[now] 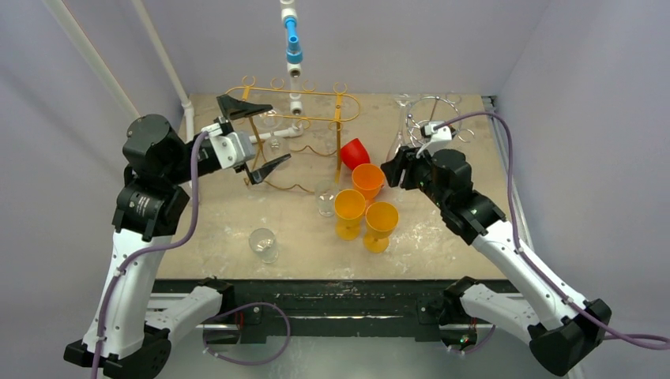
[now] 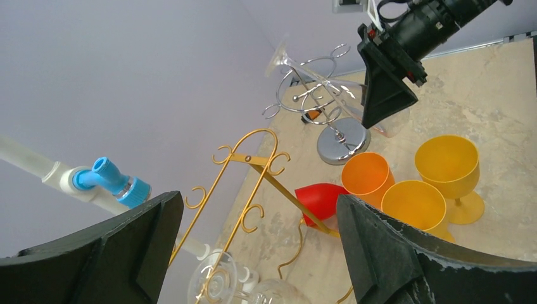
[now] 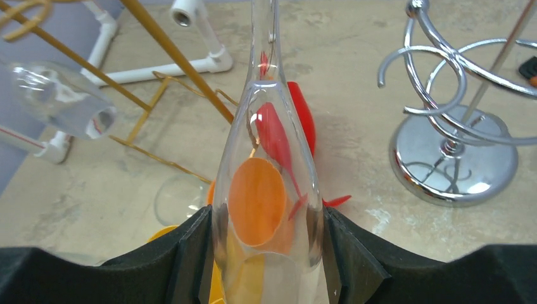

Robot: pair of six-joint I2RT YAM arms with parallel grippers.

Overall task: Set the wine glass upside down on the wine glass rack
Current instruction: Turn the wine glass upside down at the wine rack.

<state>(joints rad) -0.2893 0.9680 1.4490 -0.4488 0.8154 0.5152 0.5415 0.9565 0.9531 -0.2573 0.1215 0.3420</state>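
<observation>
Right wrist view: the right gripper (image 3: 266, 237) pinches a clear wine glass (image 3: 266, 120) by its bowl, with the silver rack (image 3: 453, 172) at two o'clock. The left gripper (image 1: 278, 134) is spread wide.

A red cup (image 1: 355, 152) lies on its side on the mottled beige table (image 1: 442, 237). An orange cup (image 1: 367, 180) sits just beside it on the near side. Nearer still, a yellow goblet (image 1: 349, 212) and a darker yellow goblet (image 1: 380, 223) stand upright next to each other. Beyond the red cup and to its left hangs a white pipe with a blue fitting (image 1: 293, 43).
</observation>
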